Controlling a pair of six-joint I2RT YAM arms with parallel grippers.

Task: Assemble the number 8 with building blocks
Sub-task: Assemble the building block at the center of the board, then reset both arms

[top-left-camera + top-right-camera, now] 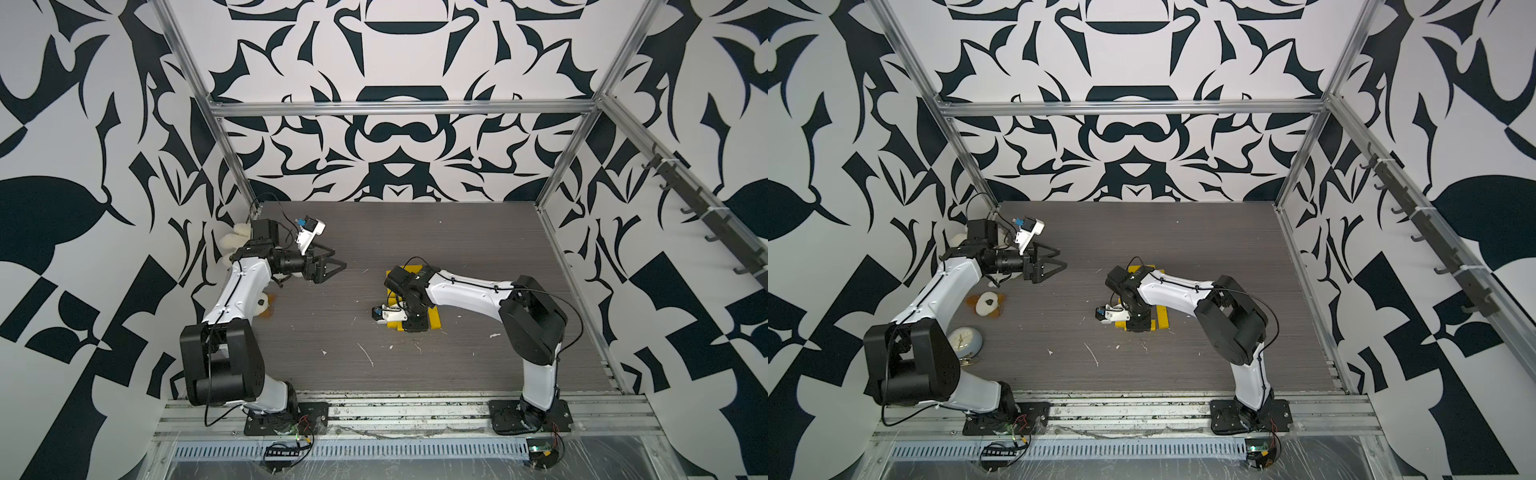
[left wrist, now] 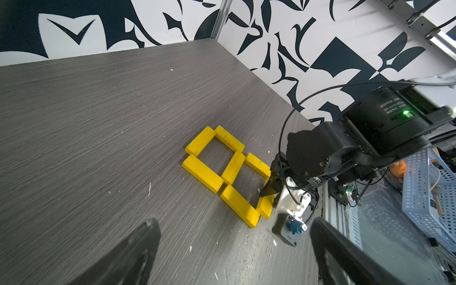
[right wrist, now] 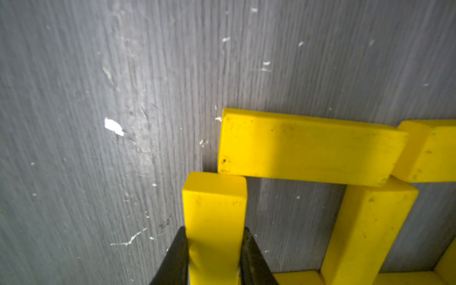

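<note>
Yellow bar (image 3: 214,209) sat at the number 8 (image 2: 225,170) end nearest the robot bases, its tip touching neighbouring bar (image 3: 308,148). Right claw (image 3: 214,243) pinched it. Left claw (image 1: 338,258) gaped wide, well apart, over the bench (image 1: 415,365).

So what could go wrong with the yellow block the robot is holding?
The right gripper is shut on the held block, whose end sits at the corner of the next block. A push could shove that one crooked. Letting go or lifting off unevenly might drag the held block and spoil the number 8.
</note>
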